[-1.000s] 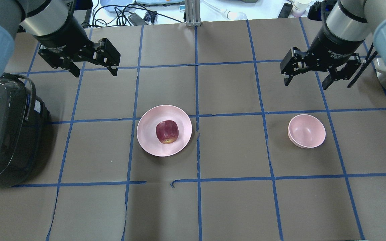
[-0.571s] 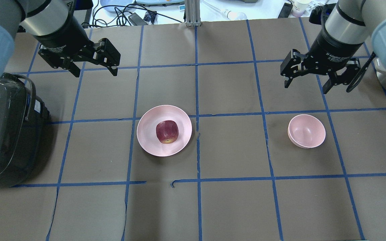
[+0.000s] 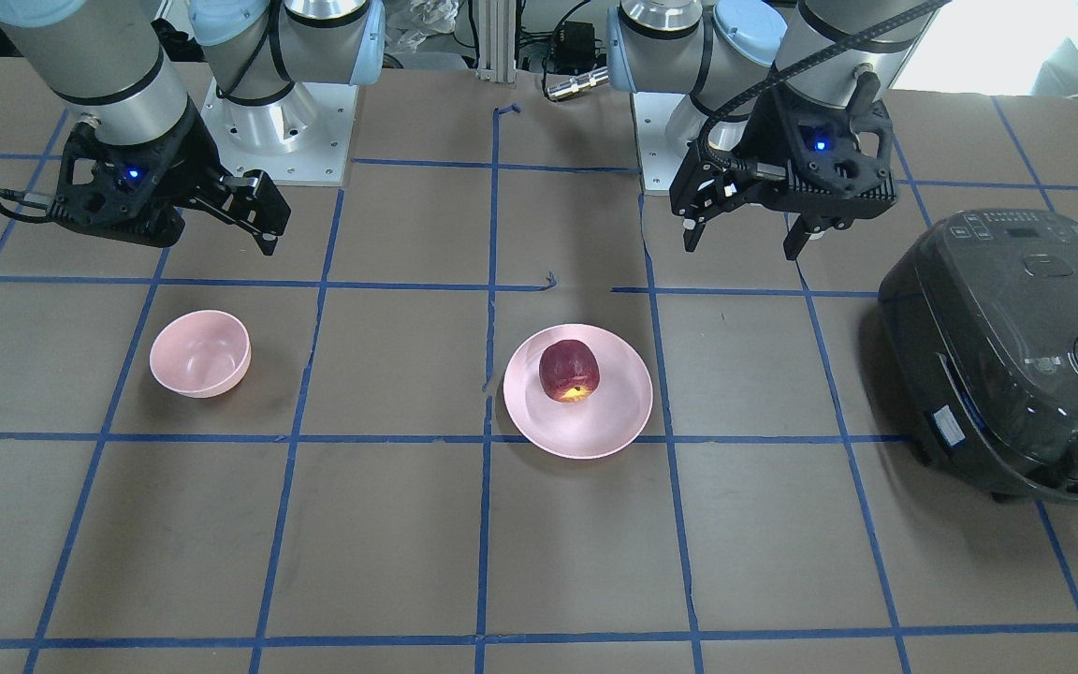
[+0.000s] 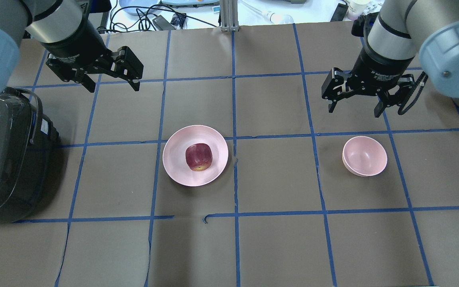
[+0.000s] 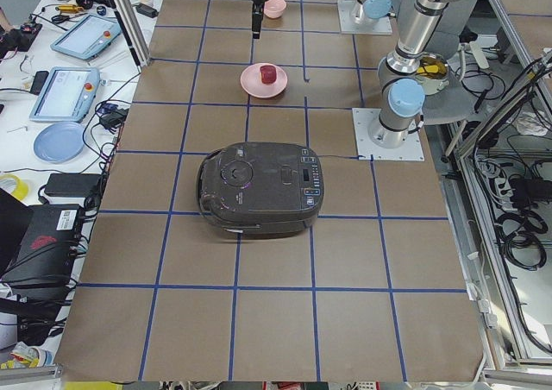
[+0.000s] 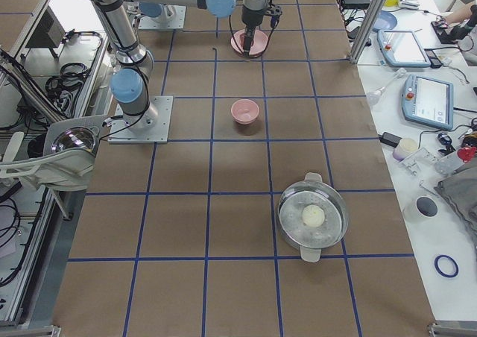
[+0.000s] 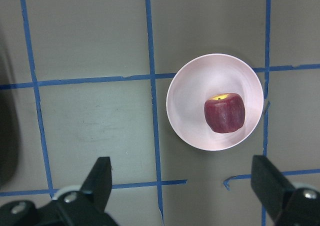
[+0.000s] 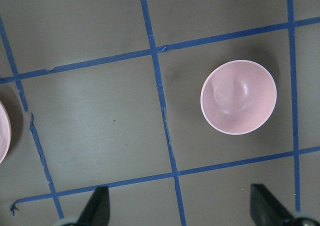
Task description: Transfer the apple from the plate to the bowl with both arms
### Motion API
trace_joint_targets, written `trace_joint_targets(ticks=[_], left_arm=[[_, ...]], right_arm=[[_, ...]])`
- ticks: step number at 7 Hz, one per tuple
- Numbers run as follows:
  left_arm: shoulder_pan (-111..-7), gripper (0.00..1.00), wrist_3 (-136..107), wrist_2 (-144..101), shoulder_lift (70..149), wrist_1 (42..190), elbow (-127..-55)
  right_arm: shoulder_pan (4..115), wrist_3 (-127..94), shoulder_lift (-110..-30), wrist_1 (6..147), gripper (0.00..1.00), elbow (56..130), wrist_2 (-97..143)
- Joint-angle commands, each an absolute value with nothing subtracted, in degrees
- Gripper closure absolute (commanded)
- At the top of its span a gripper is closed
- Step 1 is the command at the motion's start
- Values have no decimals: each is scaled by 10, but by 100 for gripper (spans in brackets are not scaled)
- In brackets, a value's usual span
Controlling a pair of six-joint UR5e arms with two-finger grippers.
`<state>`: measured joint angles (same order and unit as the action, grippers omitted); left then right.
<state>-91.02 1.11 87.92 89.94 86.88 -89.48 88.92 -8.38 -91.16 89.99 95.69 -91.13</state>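
Note:
The dark red apple (image 4: 199, 157) sits on the wide pink plate (image 4: 178, 169) left of the table's middle. The small pink bowl (image 4: 364, 156) stands empty to the right. My left gripper (image 4: 114, 85) is open and empty, held high behind and to the left of the plate. Its wrist view looks down on the apple (image 7: 224, 113) and plate (image 7: 190, 111). My right gripper (image 4: 354, 111) is open and empty, held high just behind the bowl. Its wrist view shows the bowl (image 8: 239, 97) and the plate's edge (image 8: 2, 131).
A dark grey rice cooker (image 4: 2, 151) stands at the table's left edge, near my left arm. A steel pot (image 6: 313, 216) with a lid stands at the far right end. Brown paper with a blue tape grid covers the table.
My right arm has moved left and a little nearer the bowl, gripper still open. My left arm, the apple, plate and bowl have not moved.

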Motion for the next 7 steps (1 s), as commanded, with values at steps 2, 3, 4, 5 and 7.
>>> trace_joint_targets(ticks=[2, 3, 4, 5, 7], left_arm=[[-955, 0, -57, 875, 937, 813, -957], [-977, 0, -124, 876, 959, 786, -990], [-1002, 0, -146, 876, 980, 732, -1017], [-1013, 0, -212, 875, 1010, 676, -1043], [-1039, 0, -226, 876, 1063, 599, -1068]], right_arm=[[832, 36, -901, 919, 0, 957, -921], [768, 57, -888, 920, 0, 959, -920], [732, 59, -865, 920, 0, 959, -922], [715, 57, -836, 933, 0, 960, -925], [701, 55, -789, 990, 0, 987, -933]])
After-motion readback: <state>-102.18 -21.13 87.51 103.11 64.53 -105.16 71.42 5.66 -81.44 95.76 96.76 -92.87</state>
